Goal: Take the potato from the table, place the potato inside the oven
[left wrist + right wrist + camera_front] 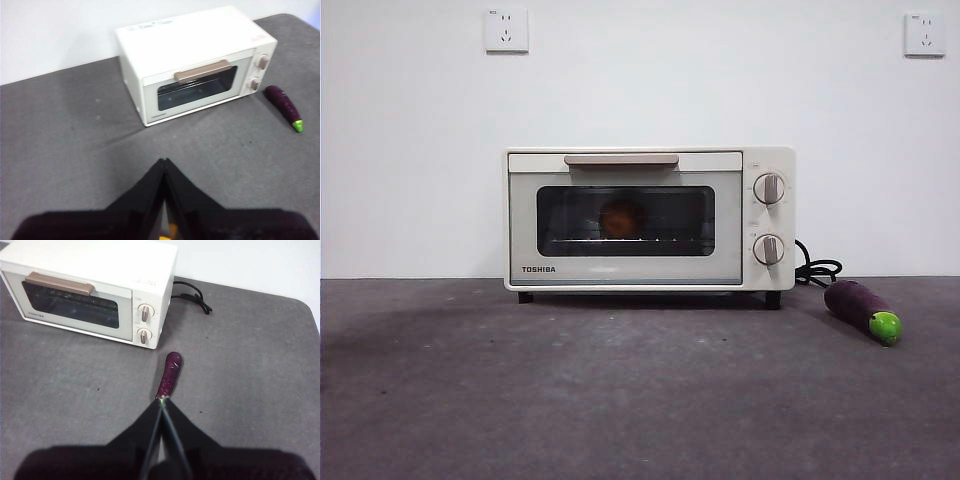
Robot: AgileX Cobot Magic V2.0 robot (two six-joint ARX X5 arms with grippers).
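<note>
The cream-white Toshiba oven stands at the back of the dark grey table with its door closed. Through its dark glass the orange-brown potato shows inside, resting on the rack. In the wrist views the oven is seen from above and the potato is not discernible. My left gripper is shut and empty, raised well in front of the oven. My right gripper is shut and empty too, held high above the table well in front of the eggplant. Neither arm appears in the front view.
A purple eggplant with a green tip lies on the table to the right of the oven. A black cord coils behind the oven's right side. Two wall sockets sit high on the white wall.
</note>
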